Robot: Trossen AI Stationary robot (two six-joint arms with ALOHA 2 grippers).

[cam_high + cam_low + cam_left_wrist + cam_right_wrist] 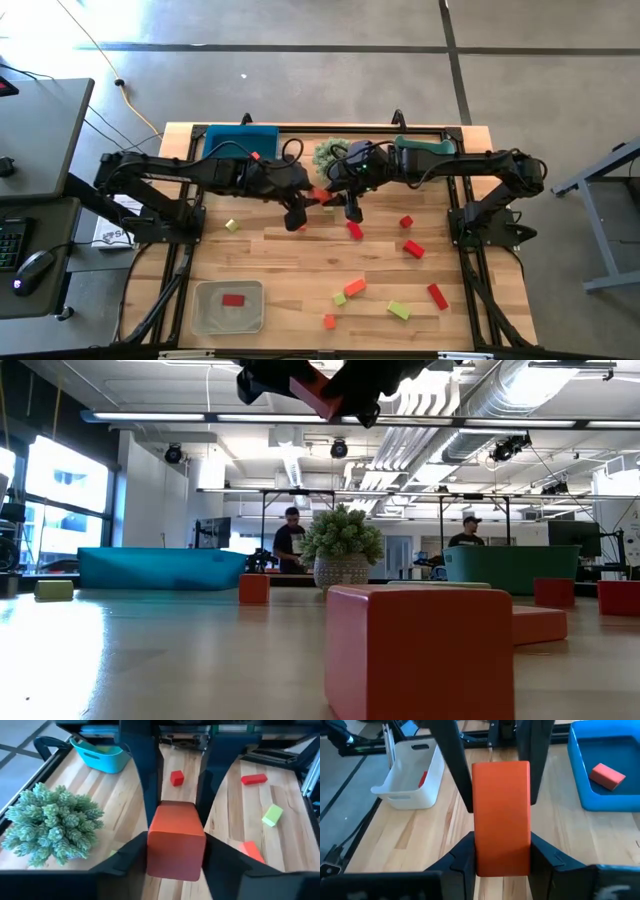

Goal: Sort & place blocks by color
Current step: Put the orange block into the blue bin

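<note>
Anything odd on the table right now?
Both grippers grip one orange-red block in the air over the table's middle: the left gripper on one end, the right gripper on the other. It looks like a handover, not a fault. A spiky plant also stands near the blocks.

Bright daylight pours from windows (40, 500) at nine o'clock in the low view; ceiling strip lights (330, 417) glare overhead, the nearest orange-red block (420, 650) looms soft, unfocused
</note>
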